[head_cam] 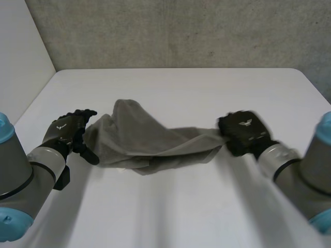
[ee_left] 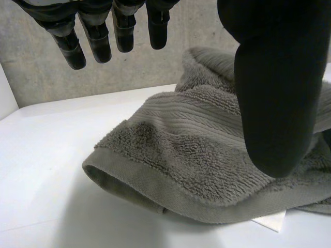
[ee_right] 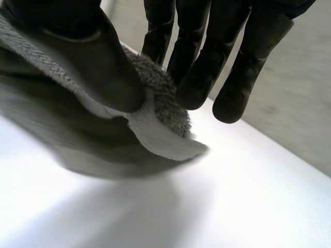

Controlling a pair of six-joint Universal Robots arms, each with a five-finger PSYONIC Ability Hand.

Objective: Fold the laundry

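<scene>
ROBOT READIES TOWEL FOR FOLDING: The right hand pinches one corner of the towel between its thumb and fingers. It holds the corner well off the table, at 3 o'clock of the heap. The grip looks meant to draw that end outward so the cloth can be stretched flat.

From the pinch, the towel runs as a lifted strip toward the table's centre. There the bulk sits bunched, with a hump rising toward 12 o'clock.

At 9 o'clock of the heap, the left hand is open. Its fingers hang straight and spread, clear of the cloth, and the thumb reaches over the hemmed edge. Whether the thumb touches the pile cannot be told. The hand appears placed to take the end opposite the pinch. A white label pokes out from under the towel near the thumb.

No fold looks made yet, and the towel would first need spreading. With only one end gripped, a pull toward 3 o'clock may drag the whole heap instead of opening it.
</scene>
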